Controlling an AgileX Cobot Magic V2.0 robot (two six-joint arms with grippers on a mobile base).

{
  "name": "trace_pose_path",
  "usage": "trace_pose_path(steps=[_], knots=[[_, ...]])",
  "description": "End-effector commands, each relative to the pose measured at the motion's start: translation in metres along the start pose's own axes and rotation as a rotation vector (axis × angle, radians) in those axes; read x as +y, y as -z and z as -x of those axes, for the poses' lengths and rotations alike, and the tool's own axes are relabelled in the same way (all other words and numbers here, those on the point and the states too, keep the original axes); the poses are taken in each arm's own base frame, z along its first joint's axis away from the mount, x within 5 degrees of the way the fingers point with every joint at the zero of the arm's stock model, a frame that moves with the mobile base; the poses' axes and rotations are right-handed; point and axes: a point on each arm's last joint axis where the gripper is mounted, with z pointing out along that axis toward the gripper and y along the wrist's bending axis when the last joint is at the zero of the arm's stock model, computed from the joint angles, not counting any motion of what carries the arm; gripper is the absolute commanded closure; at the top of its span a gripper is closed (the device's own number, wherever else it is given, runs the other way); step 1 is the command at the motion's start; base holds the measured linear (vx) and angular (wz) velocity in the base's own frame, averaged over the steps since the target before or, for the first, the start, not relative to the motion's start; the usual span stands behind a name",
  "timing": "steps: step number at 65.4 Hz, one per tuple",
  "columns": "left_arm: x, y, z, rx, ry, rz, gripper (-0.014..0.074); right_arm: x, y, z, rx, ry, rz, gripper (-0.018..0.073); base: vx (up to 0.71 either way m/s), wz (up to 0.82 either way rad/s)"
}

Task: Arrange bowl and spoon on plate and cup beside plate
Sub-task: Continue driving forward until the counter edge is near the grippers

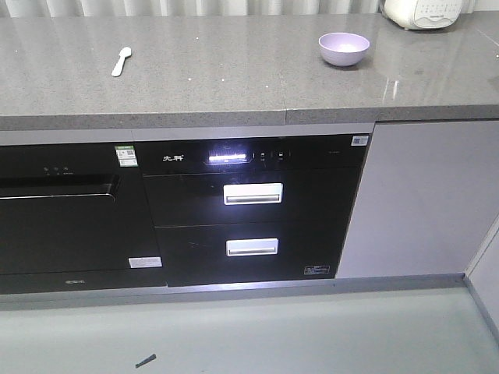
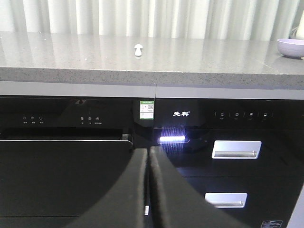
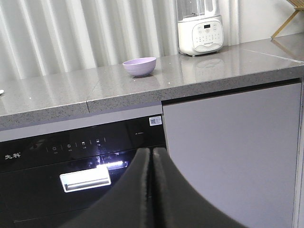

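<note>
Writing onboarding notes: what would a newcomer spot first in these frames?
The lavender bowl sits on the grey counter toward the right, with the small pale spoon lying far off to its left. Below, the glowing display strip on the black appliance front draws the eye. In the wrist views, the left fingers and right fingers are pressed shut, low in frame.

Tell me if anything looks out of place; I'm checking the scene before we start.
Only a small dark scrap on the floor before the black appliances looks stray. The bowl stands upright; the spoon lies on the counter.
</note>
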Motion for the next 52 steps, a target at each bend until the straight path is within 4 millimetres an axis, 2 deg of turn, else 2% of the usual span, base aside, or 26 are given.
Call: trace_pose_path(steps=[1, 52], knots=[[0.0007, -0.0015, -0.0035, -0.046, 0.01, -0.003, 0.0603, 0.0017, 0.0007, 0.0063, -0.073, 0.01, 0.018, 0.0545, 0.06, 0.01], [0.0007, -0.0015, -0.0035, -0.046, 0.01, -0.003, 0.0603, 0.0017, 0.0007, 0.0063, -0.073, 0.01, 0.018, 0.0545, 0.07, 0.02]])
